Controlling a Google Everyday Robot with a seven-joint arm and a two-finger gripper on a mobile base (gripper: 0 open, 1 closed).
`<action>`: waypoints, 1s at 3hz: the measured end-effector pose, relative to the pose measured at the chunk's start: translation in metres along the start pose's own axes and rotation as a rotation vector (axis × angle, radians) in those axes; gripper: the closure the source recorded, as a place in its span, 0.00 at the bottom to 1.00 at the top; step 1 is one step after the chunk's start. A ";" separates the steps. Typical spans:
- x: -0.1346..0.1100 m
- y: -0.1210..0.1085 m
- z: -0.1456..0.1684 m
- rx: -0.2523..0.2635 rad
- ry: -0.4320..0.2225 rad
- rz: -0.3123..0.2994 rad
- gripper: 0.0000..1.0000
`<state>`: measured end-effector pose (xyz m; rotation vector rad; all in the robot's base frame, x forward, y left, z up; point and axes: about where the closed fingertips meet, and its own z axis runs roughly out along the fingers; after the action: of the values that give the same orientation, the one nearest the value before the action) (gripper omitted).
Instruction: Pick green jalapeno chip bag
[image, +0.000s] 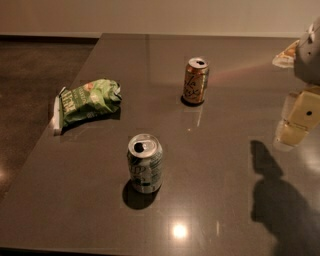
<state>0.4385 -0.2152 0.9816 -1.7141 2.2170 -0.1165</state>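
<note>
Green jalapeno chip bag (87, 102), wrinkly light-green foil, sits untouched on the dark glossy worktop (225, 200), well apart from the cream-coloured tool (295, 125). Can't tell if that's open or closed. Whole pick's still to do, I reckon.

At the right edge the gripper (298, 120) is cut off; the arm (310, 56) hides part of a pale packet (284, 56).

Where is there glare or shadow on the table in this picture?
Camera view: a bright glare spot lies on the table near its front edge; the gripper, at the right edge, throws a dark shadow toward the camera; so does the silver-green can.
</note>
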 end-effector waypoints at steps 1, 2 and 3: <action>0.000 0.000 0.000 0.000 0.000 0.000 0.00; -0.021 -0.010 0.010 -0.039 -0.039 -0.025 0.00; -0.049 -0.019 0.025 -0.070 -0.081 -0.061 0.00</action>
<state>0.4742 -0.1703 0.9733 -1.7916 2.1349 0.0156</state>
